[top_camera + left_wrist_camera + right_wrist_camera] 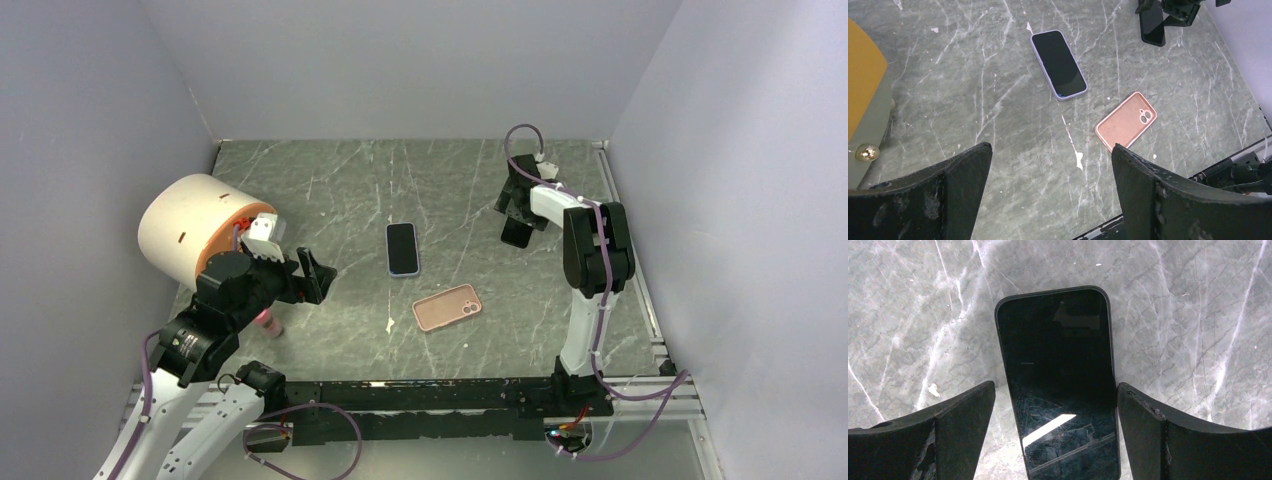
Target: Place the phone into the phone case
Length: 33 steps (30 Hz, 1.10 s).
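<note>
On the desk (330,180) lie two phones and one case (1126,121). The black phone (1053,340) sits between the fingers of the spread right pincer (1055,385). The lilac phone (1058,64) and the case lie ahead of the spread left pincer (1051,147).

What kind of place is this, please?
Probably a robot test cell in a lab, not a home. Plain walls box in a marble-pattern table. A left arm and a right arm stand on a rail. The props are two phones and a pink case.
</note>
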Tool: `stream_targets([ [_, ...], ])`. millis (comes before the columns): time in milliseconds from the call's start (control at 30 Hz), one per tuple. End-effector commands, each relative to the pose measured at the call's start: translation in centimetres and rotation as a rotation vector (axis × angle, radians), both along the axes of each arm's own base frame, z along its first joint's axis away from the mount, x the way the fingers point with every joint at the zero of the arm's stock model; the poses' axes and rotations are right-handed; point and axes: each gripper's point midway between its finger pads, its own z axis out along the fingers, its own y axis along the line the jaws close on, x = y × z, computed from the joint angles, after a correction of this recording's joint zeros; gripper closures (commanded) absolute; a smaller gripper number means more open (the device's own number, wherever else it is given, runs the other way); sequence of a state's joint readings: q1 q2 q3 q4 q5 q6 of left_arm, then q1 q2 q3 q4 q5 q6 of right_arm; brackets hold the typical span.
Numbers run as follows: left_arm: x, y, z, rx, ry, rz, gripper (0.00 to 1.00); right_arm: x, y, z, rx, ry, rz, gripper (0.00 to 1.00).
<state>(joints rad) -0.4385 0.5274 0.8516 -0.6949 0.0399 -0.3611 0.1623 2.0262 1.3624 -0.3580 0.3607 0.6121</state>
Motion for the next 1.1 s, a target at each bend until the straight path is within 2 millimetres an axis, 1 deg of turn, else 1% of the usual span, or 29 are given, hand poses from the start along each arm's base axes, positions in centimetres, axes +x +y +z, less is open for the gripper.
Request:
stream_targets([
  [0,0.2,-0.3,1.8,-0.023,-0.048,-0.010,0.06,0.5,-0.2,-0.2,-0.006,-0.005,-0.003,0.11],
  [167,0.2,-0.4,1.6,-0.020,-0.042,-0.014,0.06,0.2,-0.4,-0.2,-0.019,0.006,0.004,0.21],
  [300,0.3,-0.5,1.5,-0.021,-0.036,-0.017,0.06,-0.1,-0.5,0.2,-0.030,0.007,0.023,0.29],
  [433,0.6,-0.4,1.2,-0.019,-0.018,0.000,0.05,-1.0,-0.4,0.6,-0.026,0.006,0.054,0.36],
  [500,0.9,-0.5,0.8,-0.010,0.005,0.000,0.05,-1.6,-0.3,1.2,-0.018,-0.002,0.071,0.39],
  [533,0.9,-0.7,0.6,-0.005,0.014,-0.005,0.05,-2.0,-0.2,1.1,-0.015,0.005,0.079,0.40],
  [700,1.5,-1.6,-0.4,0.006,0.071,-0.038,0.05,-4.1,0.0,2.6,0.005,-0.023,0.112,0.43],
  [767,1.5,-2.5,-0.8,0.007,0.092,-0.090,0.05,-5.1,0.2,3.1,0.018,-0.029,0.122,0.45],
  [900,1.6,-4.5,-1.6,-0.008,0.151,-0.190,0.05,-7.6,0.7,3.1,0.051,-0.026,0.146,0.48],
  [1000,1.8,-5.8,-2.4,-0.020,0.217,-0.237,0.12,-9.3,1.2,3.2,0.074,-0.024,0.165,0.49],
  [1067,2.2,-6.5,-2.9,-0.030,0.250,-0.257,0.14,-10.4,1.4,3.4,0.091,-0.028,0.170,0.49],
])
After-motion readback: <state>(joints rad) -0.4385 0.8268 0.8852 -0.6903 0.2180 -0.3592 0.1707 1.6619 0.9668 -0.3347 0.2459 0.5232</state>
